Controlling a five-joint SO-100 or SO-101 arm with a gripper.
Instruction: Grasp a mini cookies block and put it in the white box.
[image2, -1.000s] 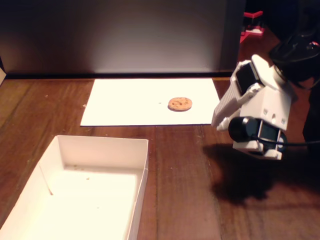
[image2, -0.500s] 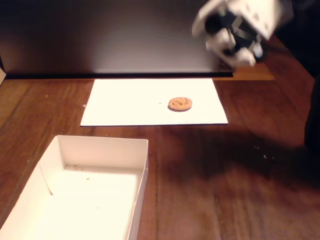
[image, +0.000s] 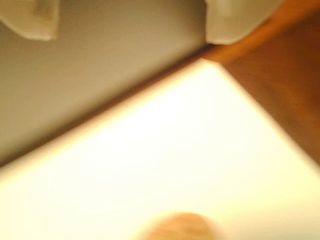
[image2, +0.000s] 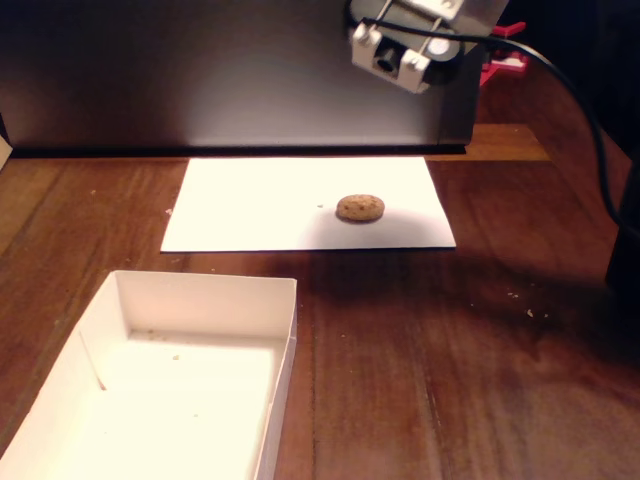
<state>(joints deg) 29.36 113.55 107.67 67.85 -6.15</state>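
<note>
A small round mini cookie lies on a flat white paper sheet. In the wrist view it is a blurred tan shape at the bottom edge. The white box, a shallow cardboard tray, stands empty at the front left in the fixed view. My gripper is open and empty, and its two white fingertips show wide apart at the top of the wrist view. It hangs high above the paper's far right corner. In the fixed view only the arm's head with its camera shows at the top.
A grey upright panel stands right behind the paper. The table is dark wood with a few crumbs. A black cable runs down the right side, and a red clamp sits at the back right.
</note>
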